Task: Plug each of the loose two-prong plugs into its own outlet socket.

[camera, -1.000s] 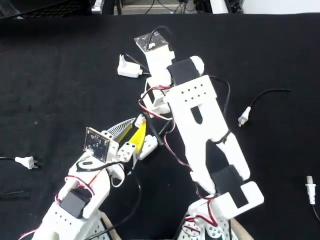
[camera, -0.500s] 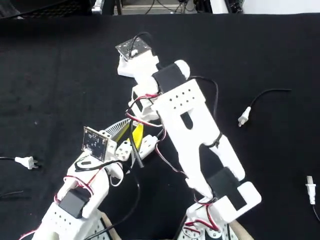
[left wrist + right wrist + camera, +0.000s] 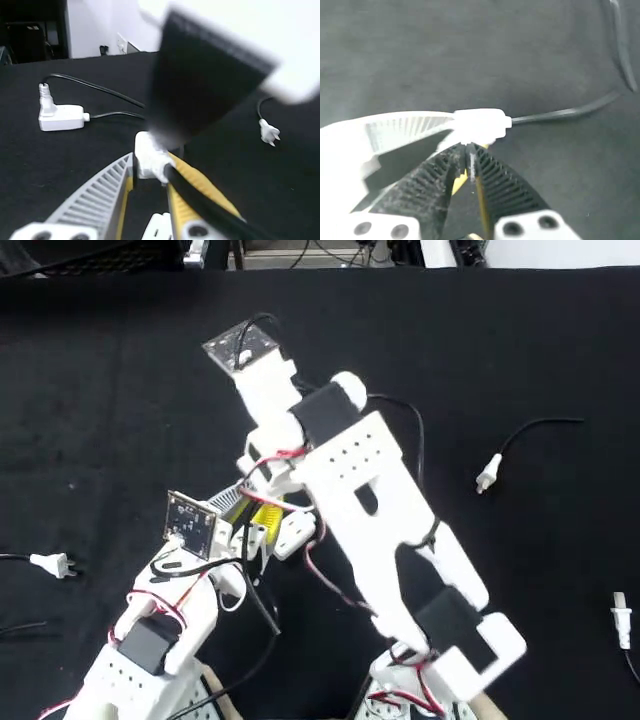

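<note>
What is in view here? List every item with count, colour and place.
loose plugs: three, white; on the table at its left edge, right of the arms on a black cord, at its right edge
outlet sockets: two, white; one with a plug seated in it, on the table beyond the left gripper, one empty, beside the left gripper's fingers
cord piece: one, white on a black cord; between the left gripper's fingers, plug or socket unclear
table: one, black cloth
left gripper: one, yellow and pale grey; shut on the cord piece
right gripper: one, black; shut, tips right at the cord piece
</note>
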`<state>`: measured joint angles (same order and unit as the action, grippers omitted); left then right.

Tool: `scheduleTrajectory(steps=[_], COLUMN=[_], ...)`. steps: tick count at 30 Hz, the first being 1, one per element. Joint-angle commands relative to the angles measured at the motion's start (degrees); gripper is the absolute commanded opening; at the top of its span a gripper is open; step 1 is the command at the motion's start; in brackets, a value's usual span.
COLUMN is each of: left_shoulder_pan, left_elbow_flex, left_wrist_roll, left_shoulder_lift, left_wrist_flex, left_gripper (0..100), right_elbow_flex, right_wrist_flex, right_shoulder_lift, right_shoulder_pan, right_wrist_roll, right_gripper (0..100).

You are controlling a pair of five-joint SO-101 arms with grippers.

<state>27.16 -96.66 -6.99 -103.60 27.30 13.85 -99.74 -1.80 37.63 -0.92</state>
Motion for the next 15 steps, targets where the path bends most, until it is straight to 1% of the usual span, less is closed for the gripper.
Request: scheduleTrajectory(steps=[1,6,8,15], left_shoulder_pan=[0.31,0.40,0.40,0.31], left_elbow_flex=[-0.75,-0.75,-0.75,-0.75], left_wrist_roll=[-0.18,-0.18,-0.18,-0.18], left_shoulder_lift=[-0.44,-0.44,-0.44,-0.44], left_wrist_flex=[-0.53,0.53,0.53,0.53], left_gripper=[3,3,3,3], right_elbow_flex=[1.45,1.71,1.36,1.27], right_wrist_flex=[-0.70,1.14,1.58,0.62], right_shoulder_lift=[-4.00,-4.70,-4.44,-4.44], right_shoulder_pan=[2.46,-4.31,-5.98,-6.15], right_wrist_roll=[0.26,0.35,0.35,0.09], right_gripper=[1.2,1.2,1.2,1.2])
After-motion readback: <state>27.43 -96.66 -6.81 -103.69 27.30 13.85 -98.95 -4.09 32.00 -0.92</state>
